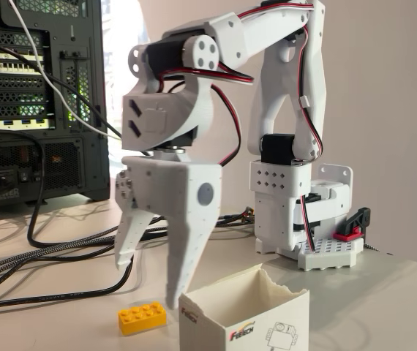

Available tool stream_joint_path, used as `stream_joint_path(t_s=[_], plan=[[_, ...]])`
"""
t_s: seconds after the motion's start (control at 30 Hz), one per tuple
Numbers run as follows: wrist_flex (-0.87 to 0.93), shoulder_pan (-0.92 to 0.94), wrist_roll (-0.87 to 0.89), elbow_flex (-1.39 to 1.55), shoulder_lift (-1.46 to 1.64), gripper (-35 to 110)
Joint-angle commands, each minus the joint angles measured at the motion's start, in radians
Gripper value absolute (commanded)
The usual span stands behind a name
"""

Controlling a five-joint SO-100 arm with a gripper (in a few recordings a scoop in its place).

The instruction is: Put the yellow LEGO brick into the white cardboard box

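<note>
From the fixed view at table height, the white cardboard box [246, 316] sits at the front, bottom edge of the picture, open on top with a ragged, torn rim. Its near face carries red-and-black lettering and a small line drawing of a robot.

Just to the left of the box, lying flat on the pale table [391, 292], is the yellow LEGO brick [142, 317], studs up, a narrow strip of table between it and the box wall. Nothing is touching it.

Above and slightly behind the brick hangs the gripper [150, 281], white plastic, pointing down. Its two fingers are spread apart, with clear daylight between them and nothing held. The broader finger [186, 241] comes down with its tip just beside the left top corner of the box, above the right end of the brick; the slimmer finger [130, 238] ends higher, further left of the box.

Behind the box and to its right stands the white arm [282, 110], folded over at the top, red and black wires running along it, rising from a white studded base plate [333, 254] with a red-and-black clamp [353, 225] at its side.

Far left of the box, at the back, a black computer case [36, 102] stands, with dark cables [55, 256] trailing across the table toward the front.
</note>
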Motion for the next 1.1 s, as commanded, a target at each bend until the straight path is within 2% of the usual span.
stream_joint_path(t_s=[0.0, 0.17, 0.6, 0.9, 1.07], plan=[[-0.025, -0.011, 0.052, -0.104, -0.009, 33], [-0.101, -0.008, 0.054, -0.064, -0.038, 30], [-0.031, 0.008, 0.023, -0.071, -0.133, 22], [-0.031, 0.023, -0.009, -0.074, -0.118, 1], [-0.031, 0.026, -0.025, -0.075, -0.109, -1]])
